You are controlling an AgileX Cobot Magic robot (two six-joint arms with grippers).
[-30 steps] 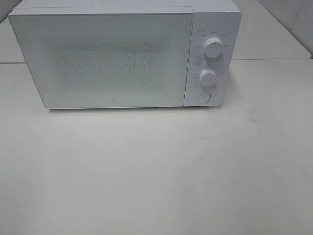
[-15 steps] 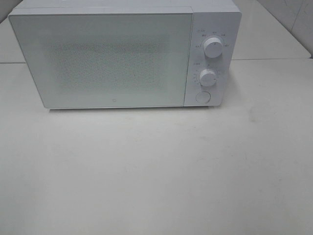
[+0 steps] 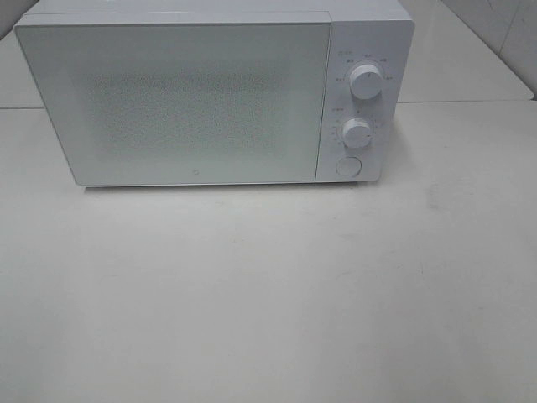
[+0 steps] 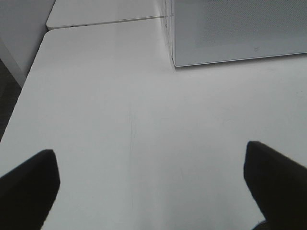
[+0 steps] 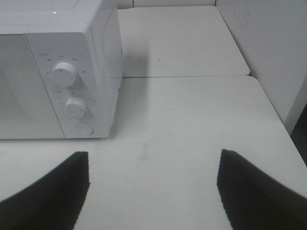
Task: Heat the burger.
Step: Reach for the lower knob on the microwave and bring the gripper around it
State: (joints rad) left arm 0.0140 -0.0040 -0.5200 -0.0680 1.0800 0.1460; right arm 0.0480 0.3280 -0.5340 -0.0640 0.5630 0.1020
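Observation:
The burger is out of view in every frame. A white microwave (image 3: pixel 210 92) stands at the back of the white table (image 3: pixel 268 285) with its door shut; its front corner shows in the left wrist view (image 4: pixel 240 33) and its control panel in the right wrist view (image 5: pixel 72 91). My left gripper (image 4: pixel 151 191) hovers over bare table in front of the microwave's left corner, jaws wide open and empty. Over the table to the right of the microwave, my right gripper (image 5: pixel 153 187) is open with nothing between its fingers. Neither arm shows in the exterior high view.
The microwave panel carries two round knobs (image 3: pixel 366 81) (image 3: pixel 357 133) and a round button (image 3: pixel 347 166). A seam between table panels (image 3: pixel 461 102) runs behind. The table's left edge (image 4: pixel 19 100) and right edge (image 5: pixel 280 115) drop off nearby; a wall stands to the right.

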